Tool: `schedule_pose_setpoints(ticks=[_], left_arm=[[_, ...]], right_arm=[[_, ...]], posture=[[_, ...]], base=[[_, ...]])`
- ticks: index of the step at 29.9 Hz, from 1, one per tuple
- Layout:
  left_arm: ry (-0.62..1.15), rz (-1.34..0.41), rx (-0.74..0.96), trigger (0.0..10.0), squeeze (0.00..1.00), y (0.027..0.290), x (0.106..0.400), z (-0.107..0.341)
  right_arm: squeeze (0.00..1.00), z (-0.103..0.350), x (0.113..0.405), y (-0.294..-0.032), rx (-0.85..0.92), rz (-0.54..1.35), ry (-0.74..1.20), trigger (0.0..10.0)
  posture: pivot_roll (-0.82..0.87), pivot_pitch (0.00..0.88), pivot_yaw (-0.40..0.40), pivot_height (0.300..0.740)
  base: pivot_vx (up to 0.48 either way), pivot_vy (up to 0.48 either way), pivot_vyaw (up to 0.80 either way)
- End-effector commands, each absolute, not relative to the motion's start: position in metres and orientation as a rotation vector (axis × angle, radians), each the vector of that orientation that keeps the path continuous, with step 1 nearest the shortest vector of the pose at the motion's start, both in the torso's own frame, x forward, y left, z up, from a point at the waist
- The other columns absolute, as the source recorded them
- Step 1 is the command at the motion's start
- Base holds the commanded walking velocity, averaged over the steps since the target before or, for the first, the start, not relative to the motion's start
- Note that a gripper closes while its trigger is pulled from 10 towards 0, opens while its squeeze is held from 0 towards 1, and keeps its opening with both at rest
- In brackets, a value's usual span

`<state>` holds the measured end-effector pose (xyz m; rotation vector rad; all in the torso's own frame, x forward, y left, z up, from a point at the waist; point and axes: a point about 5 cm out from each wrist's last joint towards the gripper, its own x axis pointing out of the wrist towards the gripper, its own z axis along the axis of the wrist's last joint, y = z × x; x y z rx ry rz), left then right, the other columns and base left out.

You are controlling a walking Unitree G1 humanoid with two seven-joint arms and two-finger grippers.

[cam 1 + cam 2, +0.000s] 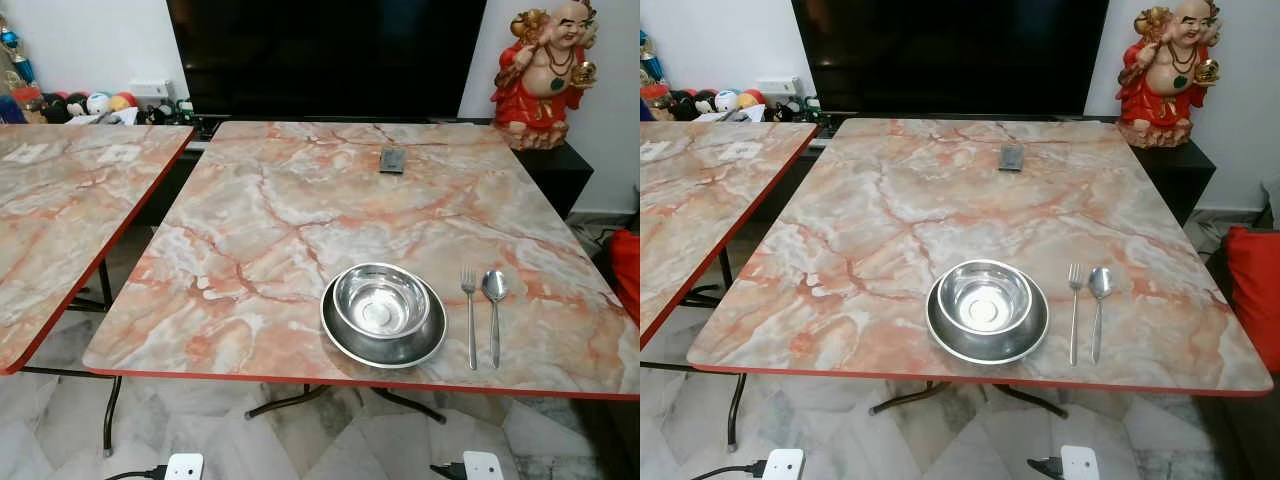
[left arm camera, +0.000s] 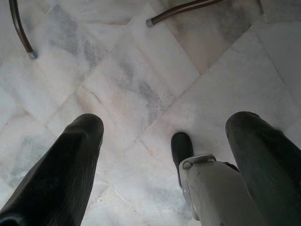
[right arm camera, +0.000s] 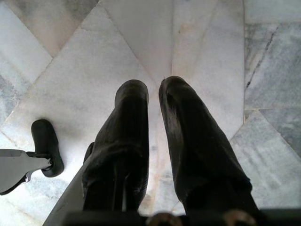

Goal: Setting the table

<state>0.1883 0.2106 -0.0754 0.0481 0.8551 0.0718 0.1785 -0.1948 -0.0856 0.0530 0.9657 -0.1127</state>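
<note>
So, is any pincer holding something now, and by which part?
Nothing is held. The left pincer is open and the right pincer nearly shut, both empty over the floor. The fork and spoon lie on the table.

Bowl [image 1: 381,298] on plate [image 1: 340,335], fork [image 1: 469,315] right.

You are in a home living room: marble-look tables [image 1: 300,220], a big dark TV [image 1: 325,55] upper centre, a laughing Buddha figure [image 1: 543,72] upper right, marble floor [image 1: 330,440].

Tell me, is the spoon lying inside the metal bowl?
No, the spoon lies on the table beside the fork, right of the bowl.
</note>
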Motion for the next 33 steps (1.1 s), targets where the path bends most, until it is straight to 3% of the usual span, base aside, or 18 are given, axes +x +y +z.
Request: schedule_pose_setpoints(ticks=[1, 33], left_arm=[[0.885, 0.081, 0.040, 10.0, 0.00, 0.2113, 0.1837, -0.0782], [0.914, 0.081, 0.042, 10.0, 0.00, 0.2100, 0.1775, -0.0818]], right_arm=[[0.00, -0.0860, 0.1770, -0.1965, 0.056, -0.125, 0.967, 10.0], [0.00, -0.0862, 0.1764, -0.1972, 0.007, -0.093, 0.977, 10.0]], posture=[[-0.02, 0.043, -0.002, 0.740], [-0.01, 0.055, -0.004, 0.740]], base=[[0.000, 0.000, 0.00], [0.000, 0.465, 0.00]])
